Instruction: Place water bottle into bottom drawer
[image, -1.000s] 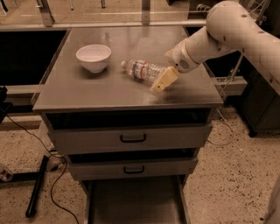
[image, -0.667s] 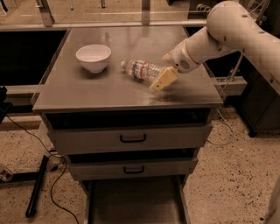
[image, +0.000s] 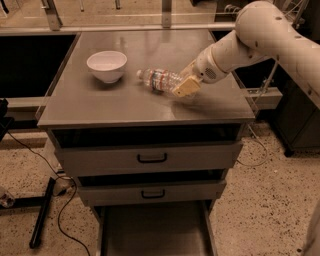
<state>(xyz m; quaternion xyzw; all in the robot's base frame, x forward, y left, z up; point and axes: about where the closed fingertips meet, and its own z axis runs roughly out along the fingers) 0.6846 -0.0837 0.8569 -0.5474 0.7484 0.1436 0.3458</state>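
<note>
The water bottle (image: 158, 79) lies on its side on the cabinet top (image: 100, 105), white cap pointing left toward the bowl. My gripper (image: 184, 86), with cream-coloured tips, is at the bottle's base end on the right, touching or very close to it. The white arm (image: 250, 35) reaches in from the upper right. The bottom drawer (image: 155, 232) is pulled out at the foot of the cabinet, a shallow grey tray with nothing visible in it.
A white bowl (image: 106, 65) stands on the cabinet top left of the bottle. The two upper drawers (image: 151, 158) with black handles are shut. A black stand and cables (image: 42, 210) lie on the floor at the left.
My gripper has edged slightly left and up toward the bottle's base. The bottle and bowl have not moved.
</note>
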